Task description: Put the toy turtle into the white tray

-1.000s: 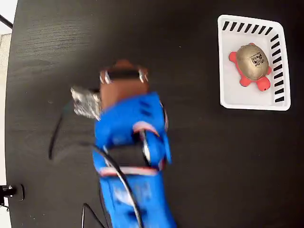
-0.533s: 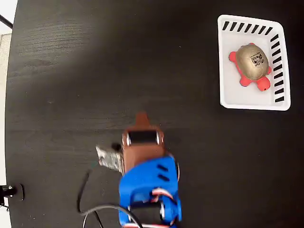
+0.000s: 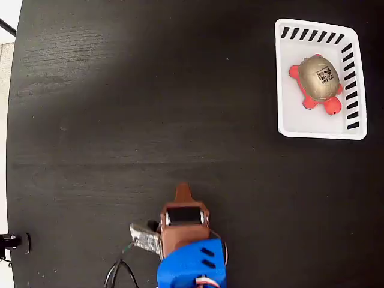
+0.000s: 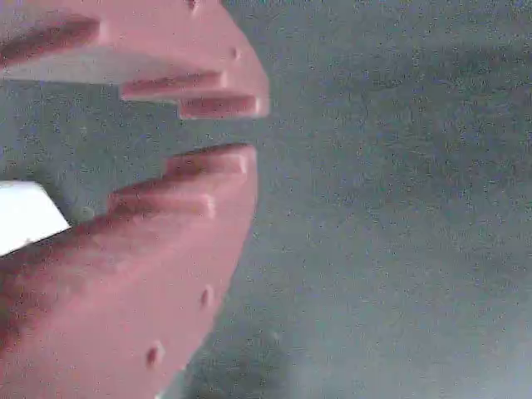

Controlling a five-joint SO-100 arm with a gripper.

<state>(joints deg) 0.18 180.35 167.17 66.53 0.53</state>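
The toy turtle (image 3: pixel 320 82), with its tan-gold shell and red head and legs, lies inside the white tray (image 3: pixel 289 123) at the upper right of the fixed view. My gripper (image 3: pixel 183 193) is far from it, low in the middle of the table, with its brown tip pointing up the picture. In the wrist view my gripper (image 4: pixel 253 129) shows two pink fingers (image 4: pixel 166 249) drawn almost together over bare table, a thin gap at the tips and nothing held. The turtle and the tray do not appear in the wrist view.
The blue arm body (image 3: pixel 192 267) and its black cables (image 3: pixel 117 273) sit at the bottom edge of the fixed view. The dark table (image 3: pixel 120 108) ends at the left, where a small black fitting (image 3: pixel 12 242) stands.
The arm has pulled back steadily toward the bottom of the fixed view, away from the table's middle. The turtle and the tray have stayed where they were.
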